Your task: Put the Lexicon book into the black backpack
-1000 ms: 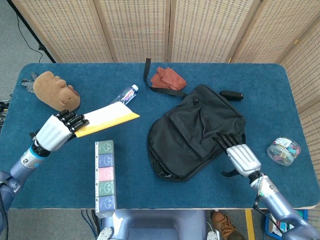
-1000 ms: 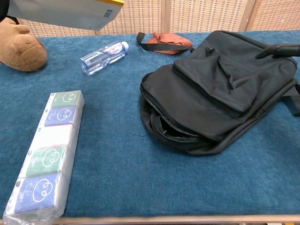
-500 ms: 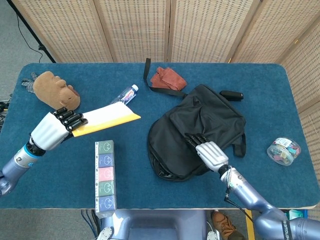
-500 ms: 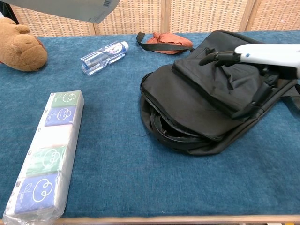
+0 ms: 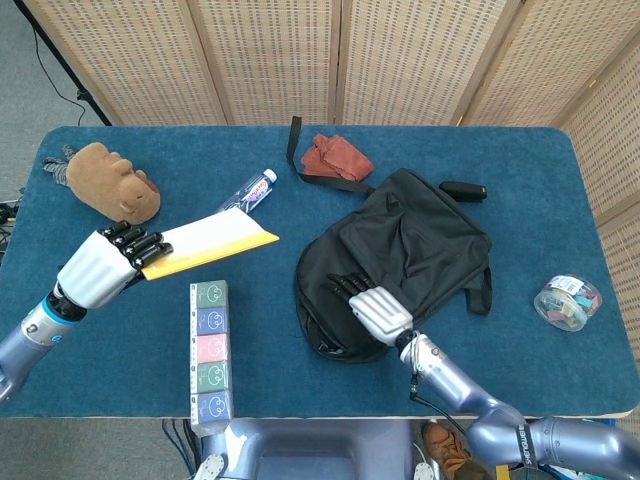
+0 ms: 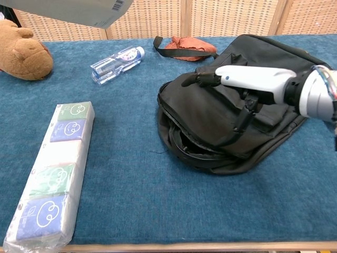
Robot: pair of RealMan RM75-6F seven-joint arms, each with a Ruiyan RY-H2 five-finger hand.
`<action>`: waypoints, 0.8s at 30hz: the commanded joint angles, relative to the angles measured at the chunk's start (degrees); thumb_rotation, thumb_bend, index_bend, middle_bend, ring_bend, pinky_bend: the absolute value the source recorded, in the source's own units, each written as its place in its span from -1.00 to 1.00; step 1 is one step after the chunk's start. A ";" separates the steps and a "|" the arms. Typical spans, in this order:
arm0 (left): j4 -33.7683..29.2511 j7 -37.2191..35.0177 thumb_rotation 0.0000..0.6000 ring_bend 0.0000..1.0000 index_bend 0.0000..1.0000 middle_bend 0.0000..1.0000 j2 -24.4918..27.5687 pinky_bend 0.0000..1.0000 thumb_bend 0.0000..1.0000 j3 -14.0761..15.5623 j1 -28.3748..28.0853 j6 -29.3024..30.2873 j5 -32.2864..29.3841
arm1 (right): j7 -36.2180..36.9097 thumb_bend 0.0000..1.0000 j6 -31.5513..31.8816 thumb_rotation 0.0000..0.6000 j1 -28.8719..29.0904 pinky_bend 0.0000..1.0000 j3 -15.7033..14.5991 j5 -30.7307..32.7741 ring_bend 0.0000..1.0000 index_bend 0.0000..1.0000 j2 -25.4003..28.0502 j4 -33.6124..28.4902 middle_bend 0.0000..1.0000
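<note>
The Lexicon book (image 5: 210, 242) was held in the left hand (image 5: 100, 267), gripped at its near-left end with the dark fingers (image 5: 140, 247) wrapped over the upper edge; in the chest view only its underside (image 6: 68, 10) was seen, high in the top-left corner, so it was plainly carried clear of the table (image 5: 120, 360). Its long axis ran from the hand up and to the right, the free yellow-edged end pointed toward the black backpack (image 5: 420, 240). The backpack lay just beyond that end, across a bare strip of blue cloth, with its unzipped mouth (image 6: 189, 150) turned toward the front-left edge of the bag.

The right hand (image 5: 372, 305) was laid over the backpack's upper flap just above that opening, fingers extended flat and forward. Nothing was seen in it; whether the fingertips were pressed on the fabric or only hovered just over it could not be told, since the chest view showed them against black cloth.

The coming move was judged to turn on this line-up: the book lay left of the bag with its long axis already roughly aimed at the opening, the left hand being the carrier and the right hand the nearer to the mouth, so the flap would probably have to be lifted by the right hand before the book's leading end could be slid in.
</note>
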 commanded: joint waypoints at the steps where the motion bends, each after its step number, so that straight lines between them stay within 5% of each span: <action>1: 0.33 -0.27 1.00 0.22 0.72 0.35 -0.18 0.39 0.32 -0.16 0.28 -0.09 0.07 | -0.58 -1.00 0.35 1.00 0.23 -1.00 -0.62 0.08 -1.00 -0.83 -0.72 0.26 -0.99; 9: 2.19 -1.73 1.00 0.22 0.72 0.35 -1.34 0.39 0.33 -0.86 1.32 -0.02 -0.04 | 0.86 -1.00 2.41 1.00 -0.63 -1.00 -1.98 -0.85 -1.00 -0.59 -1.59 -0.38 -0.80; 24: 4.53 -3.67 1.00 0.22 0.72 0.35 -2.29 0.39 0.33 -1.81 2.38 0.33 0.17 | -0.45 -1.00 3.77 1.00 -0.83 -1.00 -3.86 -0.37 -1.00 -0.63 -2.83 2.04 -0.81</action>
